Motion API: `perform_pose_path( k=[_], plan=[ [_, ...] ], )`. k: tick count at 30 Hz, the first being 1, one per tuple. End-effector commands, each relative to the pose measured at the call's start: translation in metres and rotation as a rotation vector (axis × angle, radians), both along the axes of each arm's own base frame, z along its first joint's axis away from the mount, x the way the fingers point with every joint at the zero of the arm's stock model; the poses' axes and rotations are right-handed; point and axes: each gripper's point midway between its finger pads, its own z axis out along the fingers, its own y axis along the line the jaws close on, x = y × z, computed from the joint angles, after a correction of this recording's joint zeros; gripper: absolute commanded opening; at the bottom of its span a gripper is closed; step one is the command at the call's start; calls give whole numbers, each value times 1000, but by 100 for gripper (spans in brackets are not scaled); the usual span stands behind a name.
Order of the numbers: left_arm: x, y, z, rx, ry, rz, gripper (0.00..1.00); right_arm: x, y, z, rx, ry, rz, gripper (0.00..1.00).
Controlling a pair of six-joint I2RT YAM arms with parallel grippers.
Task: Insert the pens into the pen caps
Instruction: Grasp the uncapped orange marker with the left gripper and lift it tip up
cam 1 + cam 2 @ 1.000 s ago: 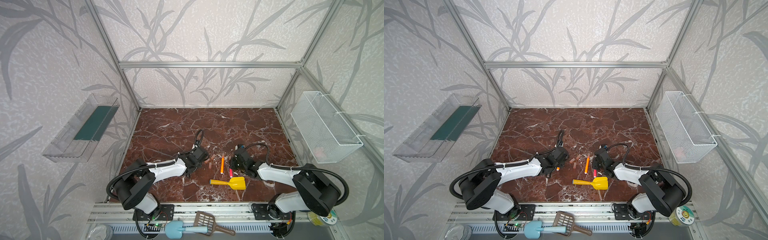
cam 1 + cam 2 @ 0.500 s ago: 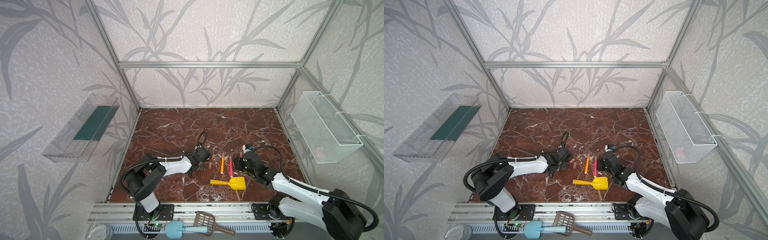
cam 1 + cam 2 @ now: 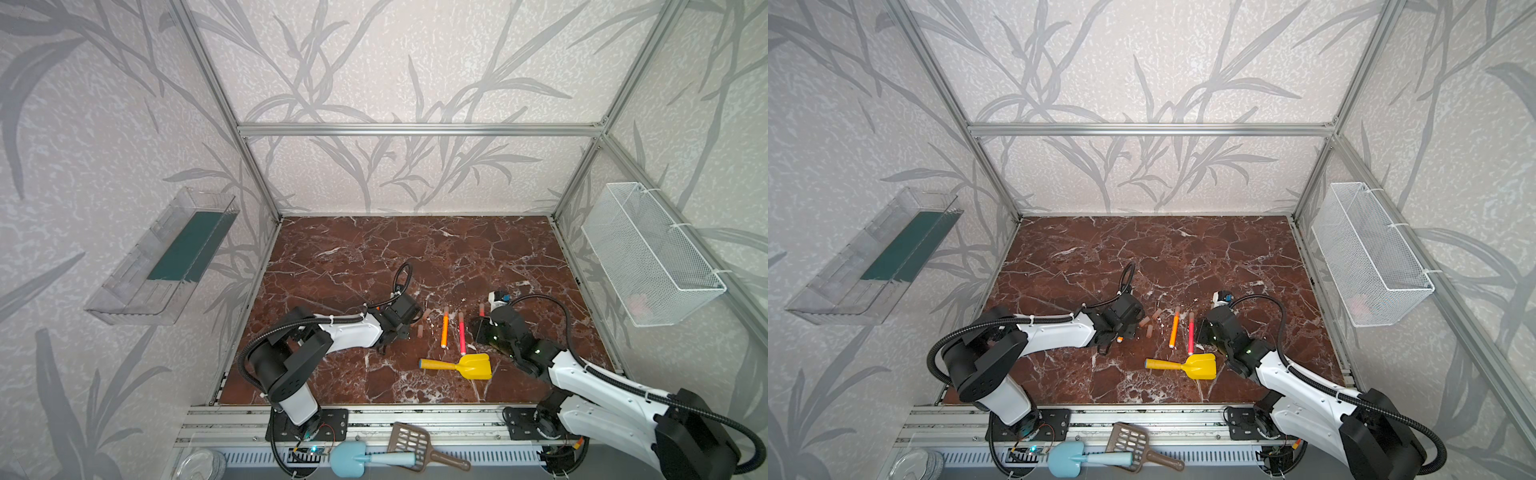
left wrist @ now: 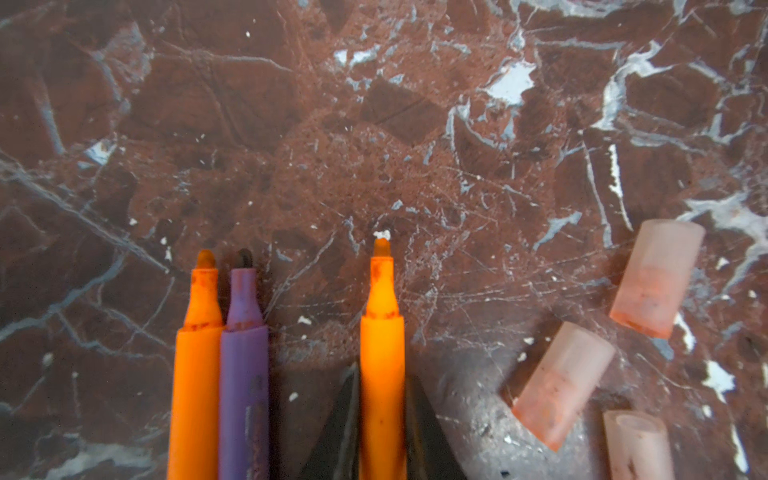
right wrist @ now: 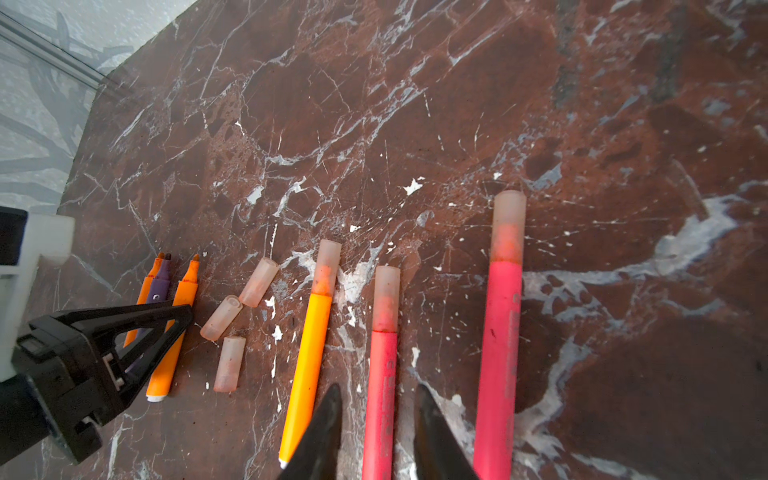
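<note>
Three pens are capped and three aren't. The capped orange pen (image 5: 307, 353), the middle pink pen (image 3: 462, 338) and the outer pink pen (image 5: 500, 332) lie side by side on the marble tabletop (image 3: 374, 257), roughly parallel, caps toward the back wall. The right gripper (image 5: 378, 388) is held clear above the table, just to the right of the middle pink pen with its jaws only a little apart. In its wrist view there's one finger either side of the barrel and a sliver of marble showing on both sides, but it's only lined up with the pen, not straddling it.

On the other side, the left gripper (image 4: 381, 374) has its jaws pinched tight on a bare orange pen (image 5: 165, 370), which looks like it's lying on the table. Just beside it a second uncapped orange pen (image 4: 195, 374) and the purple pen (image 4: 244, 374) lie touching each other, tips bare too. The loose pen caps (image 5: 221, 318), three of them, sit close together between the left gripper and the capped orange pen, none on a pen. The yellow toy shovel (image 3: 461, 365) lies nearer the front edge, close to the capped pens' back ends.
</note>
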Motion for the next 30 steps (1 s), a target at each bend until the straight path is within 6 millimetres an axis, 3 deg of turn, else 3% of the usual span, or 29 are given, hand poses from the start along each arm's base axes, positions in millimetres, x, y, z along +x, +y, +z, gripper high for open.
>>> perform_pose_path(
  k=[1,8,14,23,30],
  plan=[
    [-12,9,-21,36,71,-5,13,-6,-6,-2,-2,3,-21,30],
    [-9,3,-12,-11,62,-22,8,-6,1,16,44,-41,0,32],
    [-15,-15,17,-146,30,-112,5,-5,12,33,117,-100,30,38],
    [-34,-29,66,-337,-70,-227,5,-6,57,66,217,-198,146,41],
    [-47,-44,88,-433,-100,-316,1,-14,88,84,302,-252,204,43]
  ],
)
